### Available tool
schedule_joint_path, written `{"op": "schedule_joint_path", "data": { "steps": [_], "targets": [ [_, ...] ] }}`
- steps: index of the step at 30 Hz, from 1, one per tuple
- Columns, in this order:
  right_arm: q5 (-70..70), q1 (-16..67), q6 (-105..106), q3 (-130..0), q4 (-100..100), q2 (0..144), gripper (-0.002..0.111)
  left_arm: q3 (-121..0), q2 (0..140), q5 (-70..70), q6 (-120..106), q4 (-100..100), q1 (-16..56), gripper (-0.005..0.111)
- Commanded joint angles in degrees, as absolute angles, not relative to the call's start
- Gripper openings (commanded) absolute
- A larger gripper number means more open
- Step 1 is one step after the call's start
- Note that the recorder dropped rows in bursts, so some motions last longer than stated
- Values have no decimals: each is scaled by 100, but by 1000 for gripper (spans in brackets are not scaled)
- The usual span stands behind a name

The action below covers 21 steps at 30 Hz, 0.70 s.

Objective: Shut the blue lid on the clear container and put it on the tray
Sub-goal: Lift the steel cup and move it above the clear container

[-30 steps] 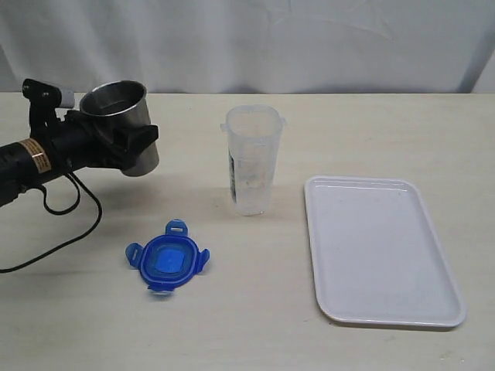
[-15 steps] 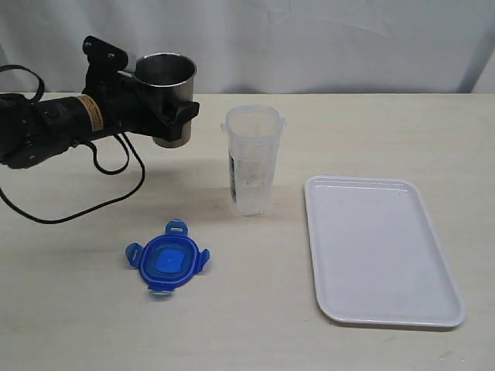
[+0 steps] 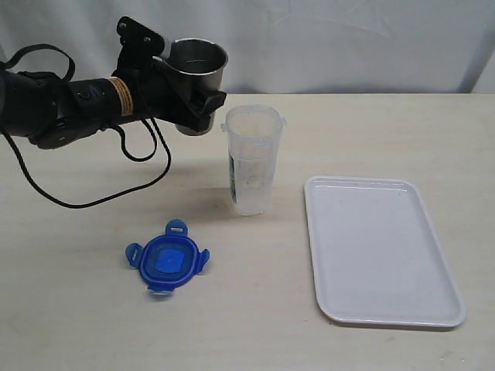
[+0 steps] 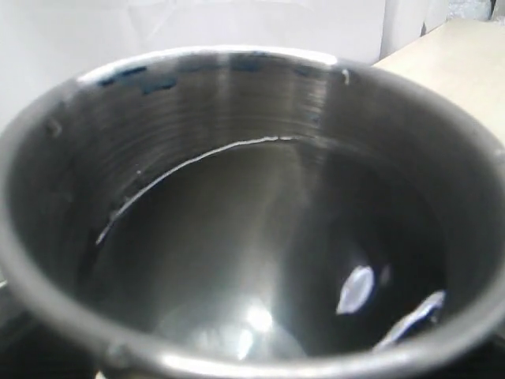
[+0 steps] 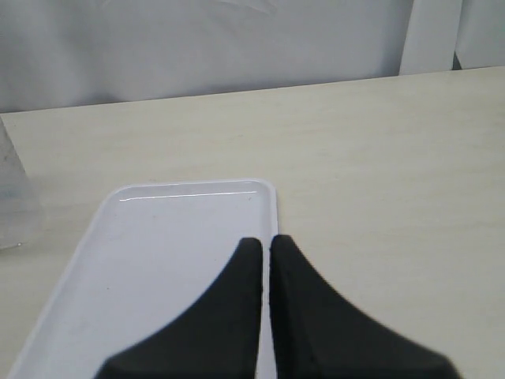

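Left gripper point(image 3: 189, 93), clamped on grey steel cup point(image 3: 198, 60), is nearer flat blue plastic lid point(image 3: 168, 263) lying left-front of tall clear container point(image 3: 251, 158); right gripper point(image 5: 264, 257) pinched shut.

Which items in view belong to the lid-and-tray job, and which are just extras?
Job:
- blue lid, lying on the table
- clear container, open, standing upright
- white tray

Extras:
- steel cup, held in the air left of the container
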State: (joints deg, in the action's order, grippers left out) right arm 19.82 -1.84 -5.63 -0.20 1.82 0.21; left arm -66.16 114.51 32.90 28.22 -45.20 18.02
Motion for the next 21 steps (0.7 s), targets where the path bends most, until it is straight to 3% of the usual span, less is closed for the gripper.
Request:
{"op": "schedule_joint_path", "data": {
  "steps": [1,21],
  "targets": [
    [1968,-188,-598,0,176,0,4,-6712,11349,3686,2821,-4752,1806,0],
    [1968,-188,-598,0,176,0,4,-6712,11349,4112,3301,-4580,1806,0]
  ]
}}
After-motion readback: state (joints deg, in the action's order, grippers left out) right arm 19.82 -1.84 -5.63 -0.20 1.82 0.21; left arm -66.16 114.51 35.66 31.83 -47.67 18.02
